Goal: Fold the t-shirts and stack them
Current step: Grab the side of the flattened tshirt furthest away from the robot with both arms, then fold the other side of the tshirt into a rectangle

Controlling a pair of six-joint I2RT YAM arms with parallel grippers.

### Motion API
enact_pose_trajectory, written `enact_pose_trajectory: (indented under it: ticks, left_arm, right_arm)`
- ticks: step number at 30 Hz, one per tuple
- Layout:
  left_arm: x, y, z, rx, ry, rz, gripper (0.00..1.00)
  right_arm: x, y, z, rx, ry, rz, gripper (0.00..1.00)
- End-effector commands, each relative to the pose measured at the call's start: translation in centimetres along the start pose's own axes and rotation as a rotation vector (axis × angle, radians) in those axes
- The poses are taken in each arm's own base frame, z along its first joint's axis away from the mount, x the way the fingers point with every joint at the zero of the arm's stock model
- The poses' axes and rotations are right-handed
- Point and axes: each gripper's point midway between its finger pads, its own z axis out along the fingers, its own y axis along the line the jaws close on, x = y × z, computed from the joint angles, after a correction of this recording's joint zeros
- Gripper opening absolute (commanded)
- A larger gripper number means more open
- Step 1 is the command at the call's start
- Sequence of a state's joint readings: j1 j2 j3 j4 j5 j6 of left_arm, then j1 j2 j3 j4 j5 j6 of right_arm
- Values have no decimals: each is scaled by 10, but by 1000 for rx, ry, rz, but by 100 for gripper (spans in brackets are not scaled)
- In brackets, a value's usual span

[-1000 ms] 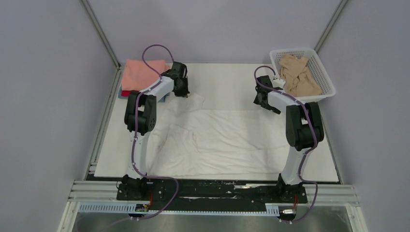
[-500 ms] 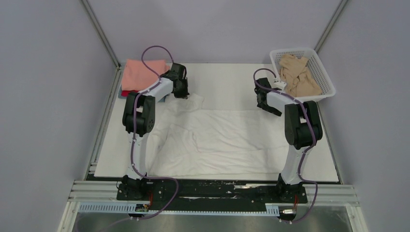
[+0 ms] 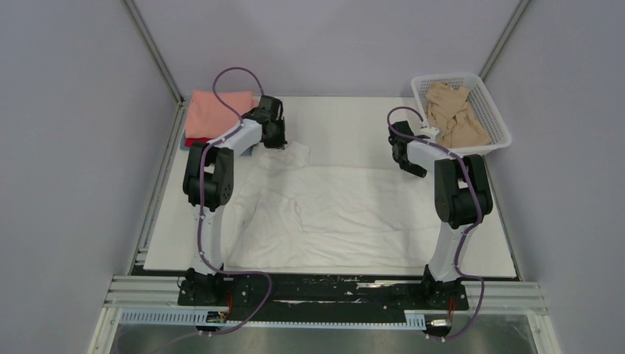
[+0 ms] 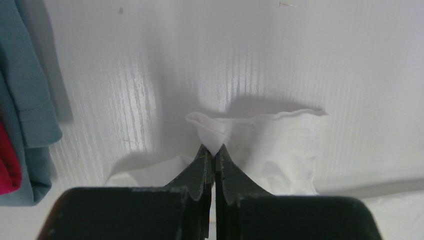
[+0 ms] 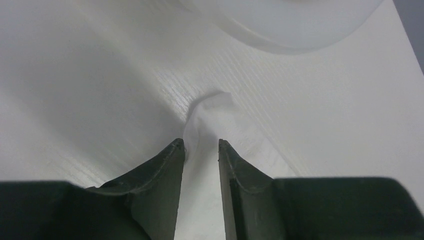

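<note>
Soft white cloth t-shirt (image 3: 346, 210) is lying spread flat and wrinkled across the middle of the white table (image 3: 354, 118), its far edge reaching toward both grippers.

Left gripper (image 4: 214, 150) is pinching a raised fold at the shirt's far left corner. Its fingers are pressed together with no gap showing, and the cloth is puckering up just beyond the tips.

Right gripper (image 5: 201, 144) is closing on a ridge at the far right corner. Its fingers are standing narrowly apart, with the cloth filling the gap between them.

The folded salmon-pink shirt (image 3: 214, 110) is sitting on top of the stack at the far left corner. The red shirt (image 4: 7, 165) and the grey-blue shirt (image 4: 27, 90) are lying beneath it, just beside the left gripper.

The crumpled beige shirt (image 3: 453, 114) is lying inside the white plastic lattice basket (image 3: 446, 76) at the far right.
</note>
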State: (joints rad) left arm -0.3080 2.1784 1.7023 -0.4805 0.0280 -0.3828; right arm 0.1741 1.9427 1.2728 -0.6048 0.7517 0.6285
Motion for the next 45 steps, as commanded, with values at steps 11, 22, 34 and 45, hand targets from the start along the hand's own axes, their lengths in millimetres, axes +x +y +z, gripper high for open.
enact_pose_trajectory:
  ticks: [11, 22, 34, 45]
  left_arm:
    - [-29, -11, -29, 21, -103, 30, 0]
    - [-33, -16, -39, 42, -128, 18, 0]
    - [-15, -27, -81, 144, -189, 38, 0]
    - [45, -37, -131, 149, -244, 101, 0]
  right_arm:
    - [-3, -10, 4, 24, 10, 39, 31]
    - [15, -4, 1, -17, 92, 64, 6]
    - [-20, 7, -36, -206, -26, 121, 0]
    - [0, -19, -66, -288, -47, 136, 0]
